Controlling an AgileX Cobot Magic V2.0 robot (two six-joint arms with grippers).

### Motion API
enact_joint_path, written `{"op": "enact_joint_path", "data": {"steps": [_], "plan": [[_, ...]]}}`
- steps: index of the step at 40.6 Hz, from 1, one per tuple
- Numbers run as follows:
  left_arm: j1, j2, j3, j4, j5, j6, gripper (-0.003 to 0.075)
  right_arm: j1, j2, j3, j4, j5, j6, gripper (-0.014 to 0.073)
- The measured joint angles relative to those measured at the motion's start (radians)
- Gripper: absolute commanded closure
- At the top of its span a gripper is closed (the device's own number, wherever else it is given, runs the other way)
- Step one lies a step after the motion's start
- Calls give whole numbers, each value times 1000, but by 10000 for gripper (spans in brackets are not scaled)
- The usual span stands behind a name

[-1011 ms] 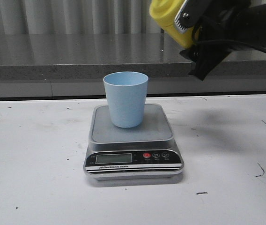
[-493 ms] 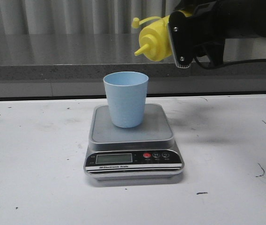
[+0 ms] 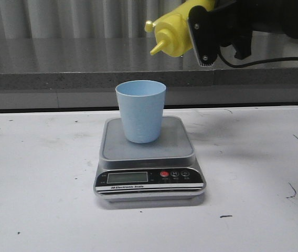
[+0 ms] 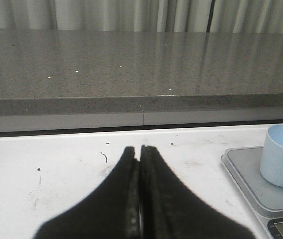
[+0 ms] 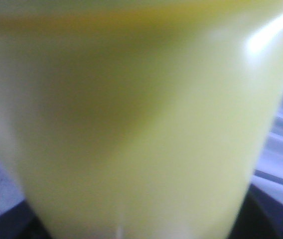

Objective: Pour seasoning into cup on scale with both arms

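The pale blue cup (image 3: 141,110) stands upright on the silver-grey scale (image 3: 149,157) in the middle of the table. My right gripper (image 3: 204,31) is shut on the yellow seasoning bottle (image 3: 172,34) and holds it tilted above and to the right of the cup, nozzle pointing down-left. The bottle's body fills the right wrist view (image 5: 141,119) with the fingers showing at the lower corners. My left gripper (image 4: 140,154) is shut and empty, high over the white table, left of the scale (image 4: 251,184) and cup (image 4: 281,162). It is out of the front view.
A grey stone counter (image 3: 86,63) runs along the back behind the white table (image 3: 39,184), with a curtain behind it. The right arm's cable (image 3: 275,62) hangs at the upper right. Small dark marks dot the tabletop.
The right gripper has turned the bottle from base-towards-camera to nozzle pointing down-left near the cup, then lifted it slightly. The cup and scale have not moved.
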Motion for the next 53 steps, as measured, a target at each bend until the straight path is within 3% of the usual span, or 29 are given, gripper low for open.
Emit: {"op": "enact_joint_path", "data": {"steps": [6,11,19,27,35,41,53], "plan": [[0,0,0,0,0,0,740,0,0,0,0,0,123,577],[0,0,0,0,0,0,740,2,0,0,13,0,377,577],[0,0,0,0,0,0,740,31,0,-1,240,20,830,577],[0,0,0,0,0,0,740,33,0,-2,385,170,1228,577],[0,0,0,0,-2,0,740,49,0,-2,397,314,1582,577],[0,0,0,0,-2,0,740,53,0,-2,397,314,1683,577],[0,0,0,0,-2,0,740,53,-6,-2,398,285,1698,577]]}}
